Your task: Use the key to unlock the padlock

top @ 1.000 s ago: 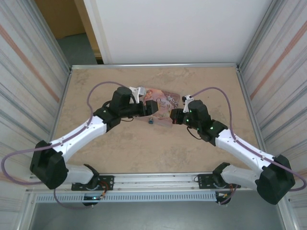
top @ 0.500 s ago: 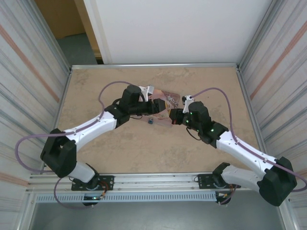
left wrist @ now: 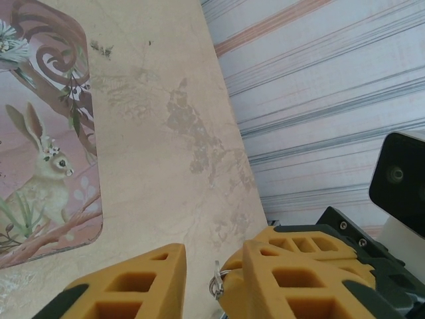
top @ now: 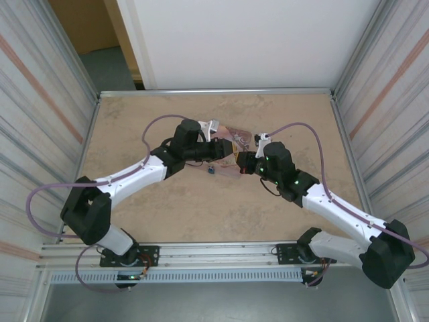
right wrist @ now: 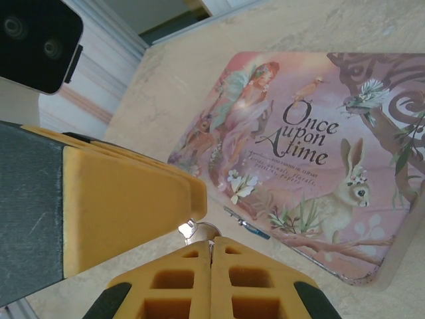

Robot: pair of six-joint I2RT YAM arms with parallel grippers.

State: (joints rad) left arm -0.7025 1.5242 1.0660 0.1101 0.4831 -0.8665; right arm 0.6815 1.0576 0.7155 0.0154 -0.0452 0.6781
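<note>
The tiny blue-bodied padlock [top: 211, 170] sits on the tin's near side just nearward of both jaws. Below them the pink tin [right wrist: 292, 193] reads "Once upon A time". The right gripper [right wrist: 211, 247] has its jaws pressed together on a silvery key ring [right wrist: 198, 231]; the left gripper [left wrist: 212, 269] has its jaws narrowly apart around it. Bare tabletop spreads nearward.

Tiny blue padlock [top: 211, 170] sits on the tin's near side.

Left gripper [top: 226, 149] and right gripper [top: 239, 161] nearly meet over the tin's [top: 238, 139] right part. The padlock [top: 211, 170] lies at their 8 o'clock, on the tin's near side.
</note>
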